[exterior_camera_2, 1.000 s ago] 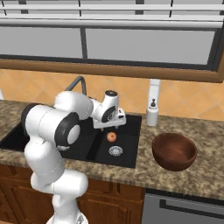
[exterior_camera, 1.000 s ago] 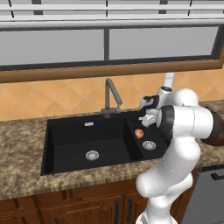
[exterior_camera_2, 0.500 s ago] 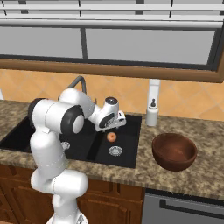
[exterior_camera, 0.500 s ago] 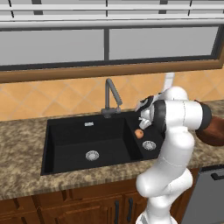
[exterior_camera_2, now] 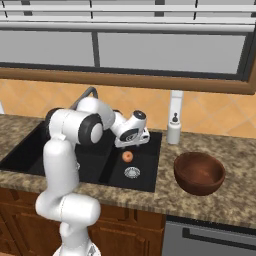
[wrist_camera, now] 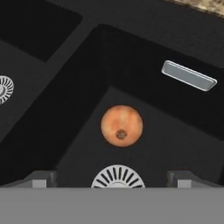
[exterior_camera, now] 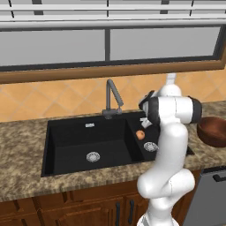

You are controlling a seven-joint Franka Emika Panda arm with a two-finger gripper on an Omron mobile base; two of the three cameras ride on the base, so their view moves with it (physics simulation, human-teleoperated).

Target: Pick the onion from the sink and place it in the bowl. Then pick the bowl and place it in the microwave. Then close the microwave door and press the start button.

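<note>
Onion [wrist_camera: 121, 125] on floor of right basin of sink [exterior_camera: 70, 145], just beside round drain [wrist_camera: 118, 177], apart from basin walls on all sides. Pincer [wrist_camera: 111, 177] spread, fingertips [wrist_camera: 41, 178] wide of onion either side, hovering above it, nothing held. Bowl [exterior_camera_2: 199, 173] on bench [exterior_camera_2: 235, 200] right of sink, well apart from onion. Soap bottle [exterior_camera_2: 174, 131] at back edge. Versus 1 s ago: elbow swung further right and forward, hand still over right basin; onion, bowl unmoved.
</note>
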